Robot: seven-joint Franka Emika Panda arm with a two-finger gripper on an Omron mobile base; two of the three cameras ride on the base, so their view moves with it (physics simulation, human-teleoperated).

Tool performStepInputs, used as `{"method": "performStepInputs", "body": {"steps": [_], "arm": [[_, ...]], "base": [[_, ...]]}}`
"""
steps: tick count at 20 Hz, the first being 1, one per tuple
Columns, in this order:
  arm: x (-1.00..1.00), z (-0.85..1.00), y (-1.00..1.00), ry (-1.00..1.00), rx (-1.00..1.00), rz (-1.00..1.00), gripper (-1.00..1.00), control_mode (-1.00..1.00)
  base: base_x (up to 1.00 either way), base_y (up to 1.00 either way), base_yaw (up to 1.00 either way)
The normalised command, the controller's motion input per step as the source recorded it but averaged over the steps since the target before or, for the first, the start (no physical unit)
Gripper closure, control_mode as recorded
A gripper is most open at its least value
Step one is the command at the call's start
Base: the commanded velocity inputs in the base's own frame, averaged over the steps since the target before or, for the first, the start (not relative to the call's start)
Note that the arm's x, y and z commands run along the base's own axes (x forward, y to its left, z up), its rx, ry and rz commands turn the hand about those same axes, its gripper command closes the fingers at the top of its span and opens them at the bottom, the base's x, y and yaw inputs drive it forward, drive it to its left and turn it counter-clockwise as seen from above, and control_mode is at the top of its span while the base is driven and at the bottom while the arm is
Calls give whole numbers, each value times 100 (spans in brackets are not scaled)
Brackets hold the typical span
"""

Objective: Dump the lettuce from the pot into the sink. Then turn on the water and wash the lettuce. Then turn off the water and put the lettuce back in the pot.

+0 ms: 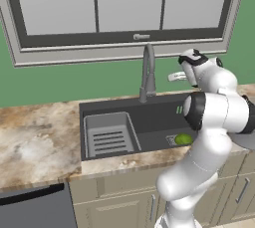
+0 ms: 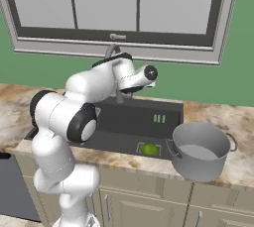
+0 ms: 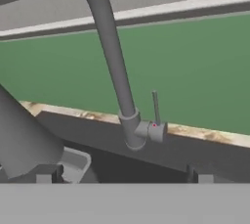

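While open, hand (image 3: 124, 176) facing faucet (image 3: 114, 61)

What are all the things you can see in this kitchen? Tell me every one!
lettuce: one, bright green, in the sink on the drain grate
pot: one, silver-grey, on the counter right of the sink
sink: one, dark charcoal, set in the counter
rack: one, light grey, left part of the sink
faucet: one, grey, behind the sink
counter: one, mottled tan
window: one, grey frame, above
gripper: one, jaws open, facing the faucet
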Motion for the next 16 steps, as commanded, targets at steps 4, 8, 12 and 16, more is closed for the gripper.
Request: {"method": "performStepInputs", "body": {"steps": [4,8,12,16], "arm": [[34,-15,7,0,9,2,-100,-100],[29,-14,9,0,8,0,-100,-100],[24,-12,16,0,7,0,-100,-100],[20,-14,21,0,6,0,-100,-100]], "base": [[0,0,0],[0,0,0],[0,0,0],[0,0,0]]}}
